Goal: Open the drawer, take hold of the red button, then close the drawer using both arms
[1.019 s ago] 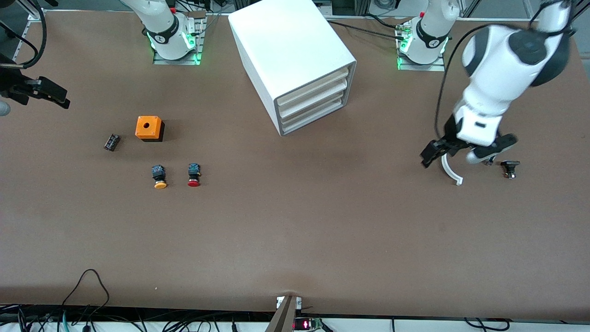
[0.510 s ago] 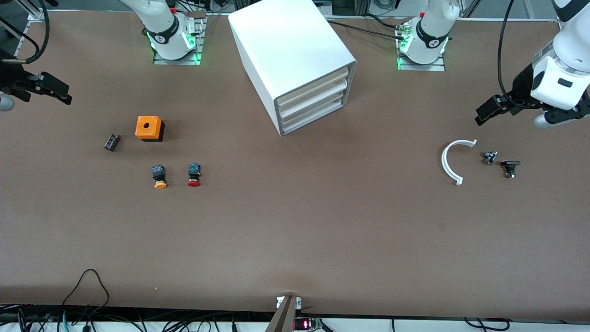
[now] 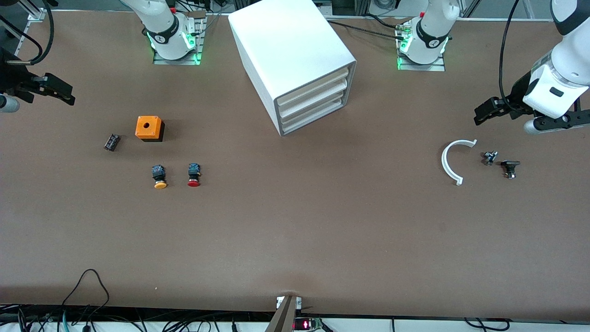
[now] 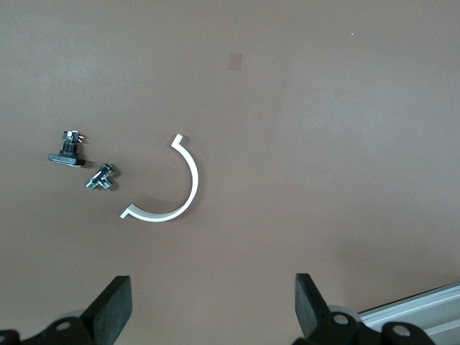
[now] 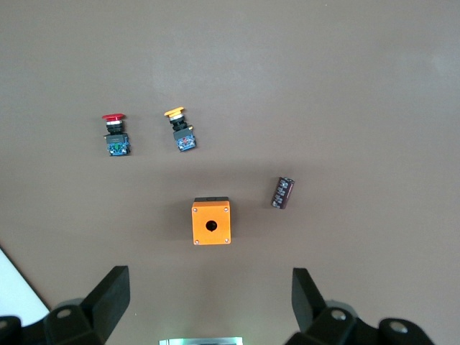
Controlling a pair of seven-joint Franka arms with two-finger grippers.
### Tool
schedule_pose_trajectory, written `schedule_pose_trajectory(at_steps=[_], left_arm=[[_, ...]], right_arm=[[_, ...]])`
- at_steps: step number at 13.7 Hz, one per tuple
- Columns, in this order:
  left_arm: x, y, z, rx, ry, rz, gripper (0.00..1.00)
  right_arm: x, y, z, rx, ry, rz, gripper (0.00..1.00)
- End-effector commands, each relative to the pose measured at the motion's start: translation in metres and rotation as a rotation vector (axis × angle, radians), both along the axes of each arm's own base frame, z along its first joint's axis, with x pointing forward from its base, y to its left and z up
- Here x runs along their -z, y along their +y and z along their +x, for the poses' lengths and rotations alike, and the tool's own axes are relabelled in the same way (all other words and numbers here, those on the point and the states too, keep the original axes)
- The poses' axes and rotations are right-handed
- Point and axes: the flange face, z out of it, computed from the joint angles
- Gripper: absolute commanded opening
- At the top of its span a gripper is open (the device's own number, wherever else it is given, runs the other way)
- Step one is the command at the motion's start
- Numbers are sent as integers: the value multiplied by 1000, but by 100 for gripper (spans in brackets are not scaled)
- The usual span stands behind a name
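Observation:
The white cabinet (image 3: 295, 55) stands between the arms' bases, and its middle drawer (image 3: 312, 98) is shut like the other two. The red-capped button (image 3: 194, 175) lies on the table toward the right arm's end; it also shows in the right wrist view (image 5: 115, 134). My right gripper (image 3: 55, 90) hangs open and empty in the air at that end of the table, with the button in its wrist view ahead of the gripper (image 5: 208, 298). My left gripper (image 3: 488, 113) is open and empty in the air near a white arc, as its wrist view shows (image 4: 212, 309).
A yellow-capped button (image 3: 159, 177) lies beside the red one. An orange box with a hole (image 3: 149, 127) and a small black cylinder (image 3: 111, 142) lie farther from the camera. At the left arm's end lie a white arc (image 3: 454, 159), a small metal part (image 3: 489, 157) and a black part (image 3: 510, 168).
My left arm has lifted off the white arc and swung toward its end of the table, then settled. My right gripper has drifted slightly. Nothing on the table has moved.

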Motion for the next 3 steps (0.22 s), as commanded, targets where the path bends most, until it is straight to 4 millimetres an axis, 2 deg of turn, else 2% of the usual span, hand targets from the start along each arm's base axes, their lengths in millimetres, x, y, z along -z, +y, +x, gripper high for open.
schedule_pose_trajectory(at_steps=[1, 3], left_arm=[[-10, 3, 3, 22, 2, -7, 100], [-12, 6, 10, 19, -7, -7, 100]], right_arm=[[-9, 1, -7, -13, -7, 18, 100], [-7, 3, -6, -16, -2, 18, 100]])
